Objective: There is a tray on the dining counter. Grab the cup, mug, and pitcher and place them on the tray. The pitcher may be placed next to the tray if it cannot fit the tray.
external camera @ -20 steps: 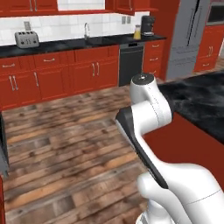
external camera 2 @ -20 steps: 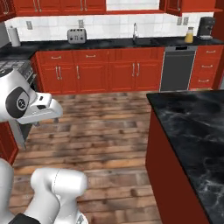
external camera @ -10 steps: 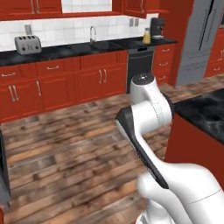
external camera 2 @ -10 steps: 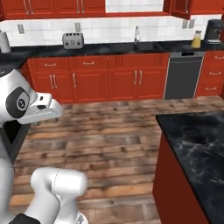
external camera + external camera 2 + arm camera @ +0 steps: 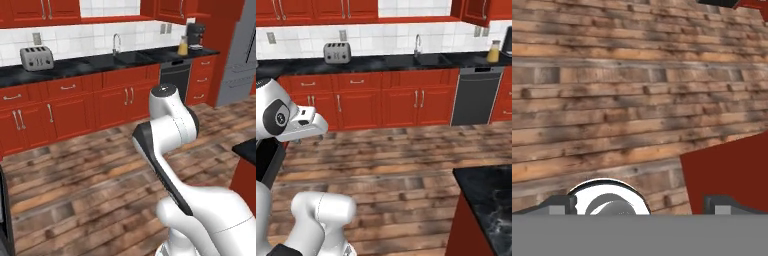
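The pitcher [image 5: 183, 46] of orange juice stands on the far worktop beside a black coffee machine, and the right base view has the pitcher [image 5: 494, 51] at its top right. A corner of the black dining counter [image 5: 490, 194] sits at the lower right, with a sliver of the dining counter [image 5: 247, 148] at the left base view's right edge. My gripper [image 5: 640, 206] is open and empty, fingertips [image 5: 560, 204] wide apart, looking down at wooden floor far from the pitcher. The tray, cup and mug are out of view.
A toaster [image 5: 36, 57] and a sink tap [image 5: 116, 44] sit on the far worktop above red cabinets, with a dark dishwasher [image 5: 175, 81] under the pitcher. The island's red base [image 5: 728, 171] fills the hand view's lower right. Wooden floor lies between me and the cabinets.
The far worktop has grown larger and lower in both base views, so the camera has moved. The dining counter has slid toward the right edge. The gripper stays open.
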